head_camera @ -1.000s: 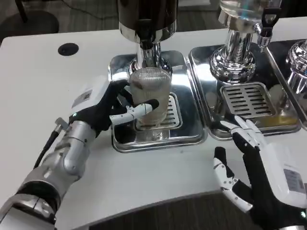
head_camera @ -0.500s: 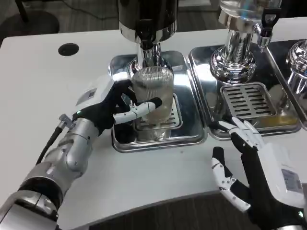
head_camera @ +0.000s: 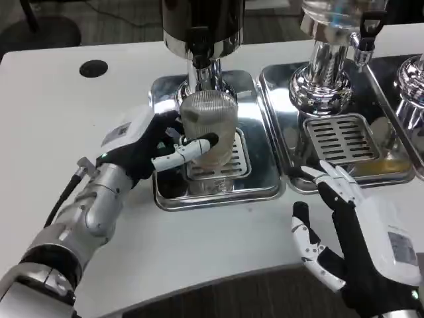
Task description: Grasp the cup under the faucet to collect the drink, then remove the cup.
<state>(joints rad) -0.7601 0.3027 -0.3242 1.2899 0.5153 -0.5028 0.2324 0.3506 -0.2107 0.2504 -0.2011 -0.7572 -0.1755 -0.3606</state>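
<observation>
Nearest the camera, at the lower right, the right hand (head_camera: 361,242) hovers over the white table (head_camera: 53,119) with its fingers spread apart and nothing in them; the fingertips (head_camera: 329,173) point toward the front lip of the right drip tray (head_camera: 286,142) and sit just short of it.

At the lower left, the left silver forearm (head_camera: 83,215) runs up from the table's edge toward the middle. The left hand (head_camera: 149,146) is wrapped around the cup (head_camera: 209,126): the thumb side is behind the cup's left flank and a white-and-black finger (head_camera: 185,149) curls across its front, and the hand is opening around the cup.

The cup is a clear ribbed glass, standing upright over the slotted grate (head_camera: 222,165) of the left drip tray (head_camera: 165,192), a shiny steel pan with raised edges. It is directly beneath the faucet (head_camera: 202,63) of the dark drink dispenser (head_camera: 202,20), whose chrome base rises just behind the cup. Whether the cup's bottom touches the grate or is slightly lifted cannot be told.

To the right, the right drip tray holds its own slotted grate (head_camera: 341,136) and a second chrome dispenser column (head_camera: 328,73) with a small black tap handle (head_camera: 370,30). Farther back on the left, a round black grommet (head_camera: 93,68) sits in the tabletop.
</observation>
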